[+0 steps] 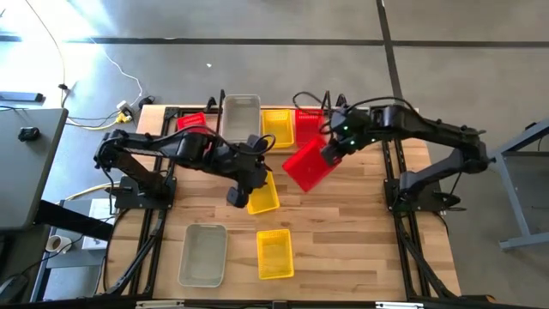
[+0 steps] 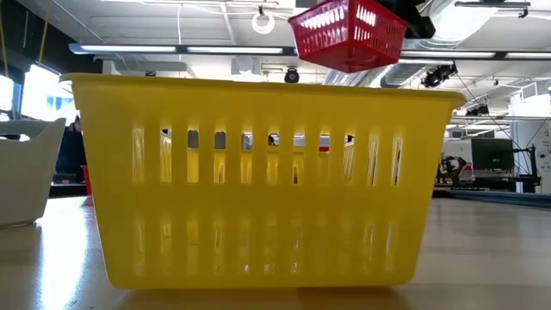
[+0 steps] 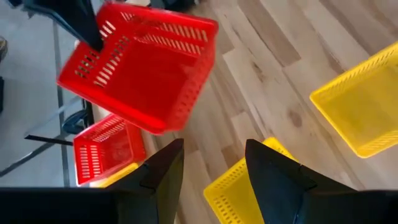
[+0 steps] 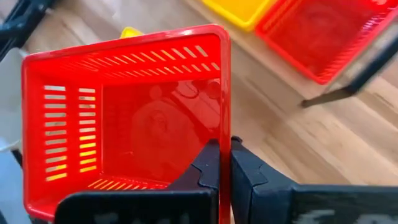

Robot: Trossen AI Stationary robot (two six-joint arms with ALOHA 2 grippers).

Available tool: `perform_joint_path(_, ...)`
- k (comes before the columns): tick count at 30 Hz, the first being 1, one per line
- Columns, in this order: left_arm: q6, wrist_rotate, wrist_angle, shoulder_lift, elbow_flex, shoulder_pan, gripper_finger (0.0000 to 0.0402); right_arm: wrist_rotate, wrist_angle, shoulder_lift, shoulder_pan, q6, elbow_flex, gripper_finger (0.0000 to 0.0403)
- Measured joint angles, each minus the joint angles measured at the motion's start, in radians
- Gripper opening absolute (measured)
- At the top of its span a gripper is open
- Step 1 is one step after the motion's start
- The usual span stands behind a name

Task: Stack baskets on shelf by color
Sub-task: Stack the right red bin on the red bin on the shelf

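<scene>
Right gripper (image 4: 225,163) clenched on wall of red basket (image 1: 309,165), holding it tilted in air just near of shelf (image 1: 167,114). On shelf, left to right: red, grey (image 1: 240,116), yellow (image 1: 276,127), red. Left gripper (image 3: 211,163) released, fingers apart, above yellow basket (image 1: 262,196) at table centre. Grey and yellow baskets rest near front edge of table (image 1: 360,232)

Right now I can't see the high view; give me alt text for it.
The right claw holds a tilted red basket above the table, just in front of the shelf. The left claw hovers over a yellow basket at mid-table. On the near side lie a grey-white basket and another yellow basket.
</scene>
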Motion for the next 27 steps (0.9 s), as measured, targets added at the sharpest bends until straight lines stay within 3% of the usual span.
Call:
perform_joint_path(13, -0.035, -0.002, 0.038, 0.036, 0.000, -0.045, 0.0163, -0.040, 0.112, 0.100, 0.065, -0.004, 0.000, 0.0000)
perform_joint_path(27, -0.025, -0.073, 0.031, 0.148, 0.000, -0.062, 0.0163, -0.079, 0.142, 0.104, 0.065, -0.003, 0.000, 0.0000)
